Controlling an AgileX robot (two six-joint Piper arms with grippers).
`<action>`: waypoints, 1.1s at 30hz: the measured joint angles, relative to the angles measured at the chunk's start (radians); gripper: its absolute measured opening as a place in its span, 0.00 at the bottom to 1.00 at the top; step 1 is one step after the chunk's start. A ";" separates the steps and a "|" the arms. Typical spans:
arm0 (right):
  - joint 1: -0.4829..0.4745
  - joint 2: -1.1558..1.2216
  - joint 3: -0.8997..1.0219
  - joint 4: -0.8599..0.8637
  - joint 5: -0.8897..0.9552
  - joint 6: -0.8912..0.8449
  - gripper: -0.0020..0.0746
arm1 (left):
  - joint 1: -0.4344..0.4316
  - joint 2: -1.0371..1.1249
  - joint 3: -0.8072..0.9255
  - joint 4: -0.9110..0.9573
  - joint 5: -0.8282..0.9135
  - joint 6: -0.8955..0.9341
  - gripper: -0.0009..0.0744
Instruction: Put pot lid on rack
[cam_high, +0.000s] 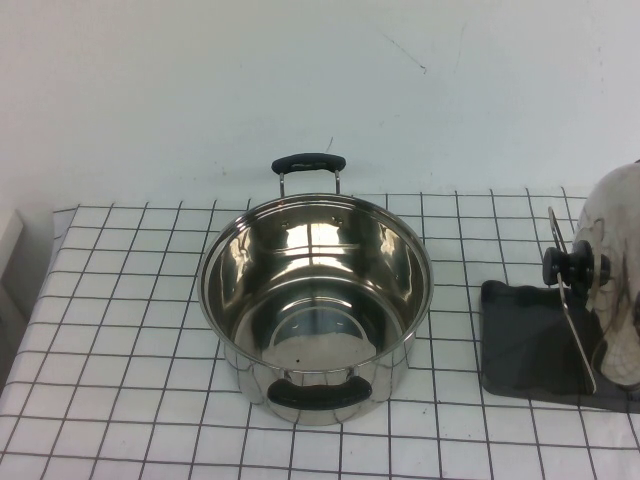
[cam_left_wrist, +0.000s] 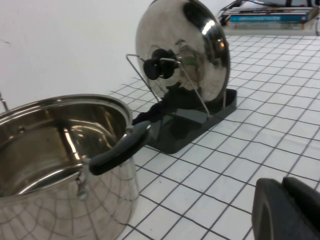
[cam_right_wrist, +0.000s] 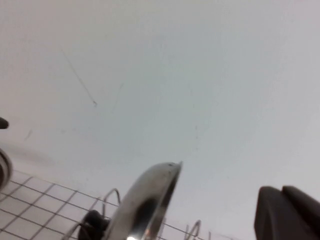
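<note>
One shiny domed pot lid (cam_left_wrist: 192, 47), black-knobbed

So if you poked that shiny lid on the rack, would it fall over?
Possibly. The pot lid stands on edge, leaning on thin wire uprights of the rack, so a sideways poke might tip or roll it. Its polished steel looks slippery; the black knob seems the surer hold. It looks stiff, not bendy.

The large round stainless-steel pot lid (cam_high: 618, 275) stands on edge in the wire rack with the dark grey plastic tray (cam_high: 530, 345), at the right end of the white gridded bench (cam_high: 120, 330). The deep steel pot (cam_high: 316, 300) sits left of the rack, apart from it, mid-bench.
</note>
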 joint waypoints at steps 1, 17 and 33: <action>0.011 -0.016 0.016 0.000 0.033 -0.008 0.02 | 0.000 -0.001 0.000 0.000 -0.011 0.000 0.01; 0.067 -0.180 0.240 0.032 0.366 0.099 0.02 | 0.000 -0.002 0.002 0.001 -0.060 -0.010 0.01; 0.067 -0.257 0.240 1.832 0.752 -1.679 0.02 | 0.000 -0.002 0.002 0.001 -0.060 -0.015 0.01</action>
